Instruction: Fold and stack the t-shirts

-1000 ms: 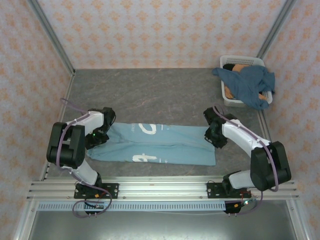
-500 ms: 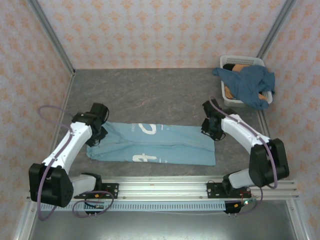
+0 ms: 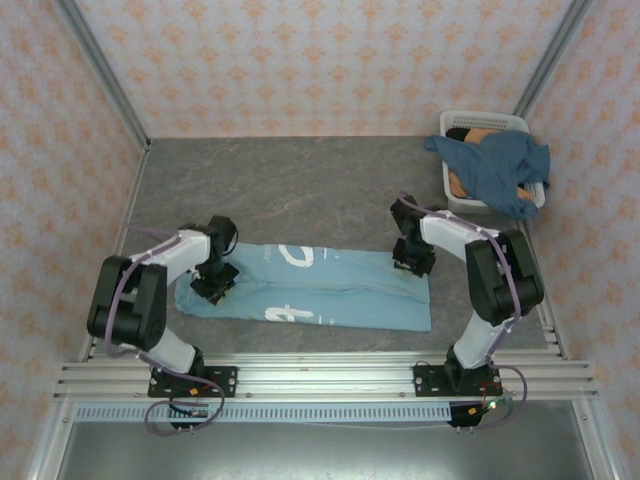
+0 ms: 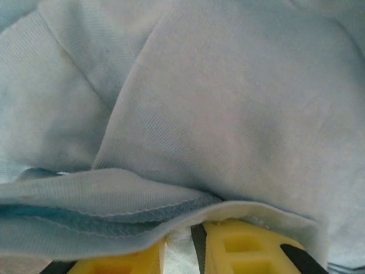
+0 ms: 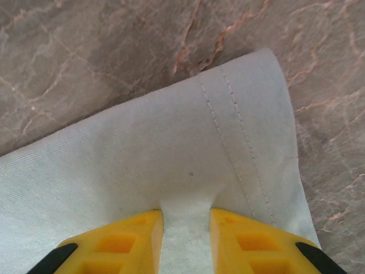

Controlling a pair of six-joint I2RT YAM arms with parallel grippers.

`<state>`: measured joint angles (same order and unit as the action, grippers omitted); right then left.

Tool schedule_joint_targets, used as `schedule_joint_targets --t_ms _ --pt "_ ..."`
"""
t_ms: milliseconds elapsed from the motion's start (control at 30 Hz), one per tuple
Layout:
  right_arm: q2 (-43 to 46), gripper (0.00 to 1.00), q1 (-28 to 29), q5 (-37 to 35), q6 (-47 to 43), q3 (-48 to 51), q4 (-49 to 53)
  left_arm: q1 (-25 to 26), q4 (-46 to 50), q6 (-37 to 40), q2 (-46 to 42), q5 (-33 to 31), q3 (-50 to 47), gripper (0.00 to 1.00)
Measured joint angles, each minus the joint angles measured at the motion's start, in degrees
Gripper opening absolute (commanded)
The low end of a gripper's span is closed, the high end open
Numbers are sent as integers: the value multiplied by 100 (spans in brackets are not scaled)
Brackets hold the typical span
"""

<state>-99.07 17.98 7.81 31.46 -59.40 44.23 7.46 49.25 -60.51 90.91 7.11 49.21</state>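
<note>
Grip looks to be on only the left short end of the light blue t-shirt (image 3: 330, 290), which lies as a long folded strip across the near half of the table (image 3: 300, 190), white lettering showing near both long edges. Over the last second the right gripper (image 3: 412, 258) moved only a little, staying near the far corner of the right end. The left arm swung out and came back, so the left gripper (image 3: 213, 282) now sits a bit further in on the left end. That end looks bunched and drawn inward compared with a second ago; the rest of the strip hasn't moved. In the left wrist view, the yellow fingers (image 4: 239, 242) stand nearly together with a hemmed layer draped over the tips and cloth in the slit, so I read it as clamped on the shirt. In the right wrist view, a tab of cloth puckers up between the fingers (image 5: 122, 237), just inside the stitched hem at the corner; that one reads as part open over the shirt, not pinching it. My read is that the repositioning is still going on, and the right end has yet to be held before the next fold can start, probably carrying one end over the other. The risk is that the left pinch may hold only the top layer, leaving the lower ones behind on the lift. The darker blue tee (image 3: 495, 170) is untouched, slumped over the white basket (image 3: 480, 118) at far right, so the stacking isn't started.
</note>
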Motion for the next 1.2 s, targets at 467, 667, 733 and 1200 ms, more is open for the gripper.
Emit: schedule_joint_targets --t_ms 467,667,733,1200 --pt "1106 31 542 251 2264 1283 -87 72 7 994 4603 153 6710 25" --pt "1051 32 1733 675 3582 1268 -518 444 -173 905 6889 621 10507 31" --pt "881 32 2074 824 3965 1110 -660 529 -522 717 7149 793 10821 34" --pt "804 47 2474 990 4588 328 -299 625 -476 1049 6057 734 10478 57"
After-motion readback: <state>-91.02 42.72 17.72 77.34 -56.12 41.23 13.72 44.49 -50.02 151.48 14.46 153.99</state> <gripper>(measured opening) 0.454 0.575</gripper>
